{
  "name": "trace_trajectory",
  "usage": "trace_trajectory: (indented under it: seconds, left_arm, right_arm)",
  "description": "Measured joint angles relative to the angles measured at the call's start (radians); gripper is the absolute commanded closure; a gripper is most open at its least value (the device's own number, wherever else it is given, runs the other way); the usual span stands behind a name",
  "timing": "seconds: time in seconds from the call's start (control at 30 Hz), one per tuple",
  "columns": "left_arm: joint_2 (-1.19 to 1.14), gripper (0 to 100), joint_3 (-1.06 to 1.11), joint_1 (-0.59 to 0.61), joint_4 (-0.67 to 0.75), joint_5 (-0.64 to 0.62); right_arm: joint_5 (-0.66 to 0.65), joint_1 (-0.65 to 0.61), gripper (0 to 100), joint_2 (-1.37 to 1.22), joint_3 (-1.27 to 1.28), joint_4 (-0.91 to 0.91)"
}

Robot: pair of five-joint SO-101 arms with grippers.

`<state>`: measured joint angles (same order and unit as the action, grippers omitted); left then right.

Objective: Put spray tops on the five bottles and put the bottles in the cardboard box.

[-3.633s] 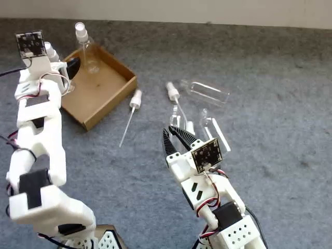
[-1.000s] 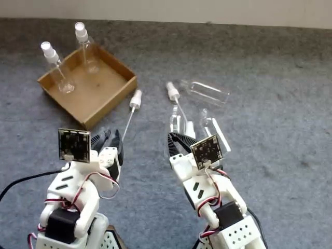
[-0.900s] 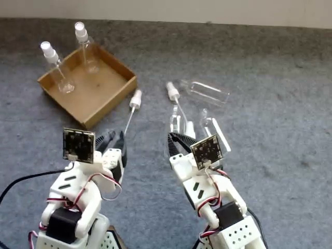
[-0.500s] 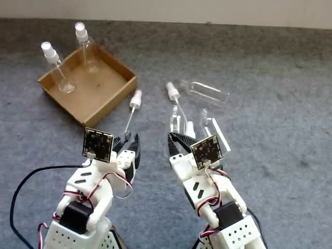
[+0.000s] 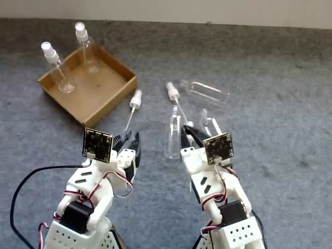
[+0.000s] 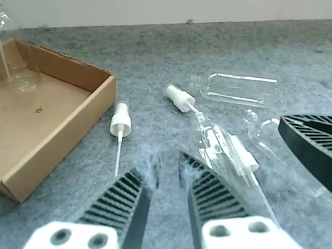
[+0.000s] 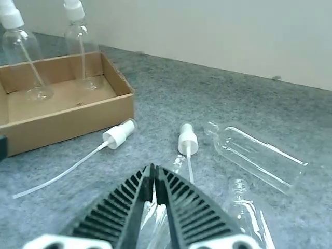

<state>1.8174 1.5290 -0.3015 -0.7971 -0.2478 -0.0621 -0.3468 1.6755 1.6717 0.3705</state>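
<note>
Two clear bottles with white spray tops [image 5: 56, 66] [image 5: 84, 47] stand upright in the cardboard box [image 5: 110, 102]. On the grey mat lie three loose spray tops with long tubes [image 5: 135, 98] [image 5: 172, 91] and three open bottles: one far off [image 5: 208, 92], one between the arms [image 5: 173, 132], one by my right gripper [image 5: 206, 120]. My left gripper [image 6: 163, 179] hovers slightly open near the first tube's end, holding nothing. My right gripper [image 7: 154, 174] is shut and holds nothing, just right of the middle bottle [image 6: 212, 140].
The box [image 7: 67, 124] sits at the far left with free floor inside it beside the two bottles. One loose spray top [image 5: 220, 134] lies by the right arm. Open mat stretches to the right and behind the far bottle [image 7: 259, 155].
The left arm let go of a capped bottle in the box, drew back to the near side and shifted right. In the last half second the right gripper slid right, off the middle bottle.
</note>
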Motion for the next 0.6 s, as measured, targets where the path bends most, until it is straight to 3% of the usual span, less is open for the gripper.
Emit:
trace_trajectory:
  seconds: [0.43, 0.6]
  left_arm:
    - [0.000, 98, 0.000, 0.000, 0.002, 0.000]
    - [0.000, 98, 0.000, 0.000, 0.002, 0.000]
  right_arm:
    - [0.002, 0.008, 99.3, 0.000, 0.000, -0.002]
    - [0.002, 0.075, 99.3, 0.000, 0.000, -0.002]
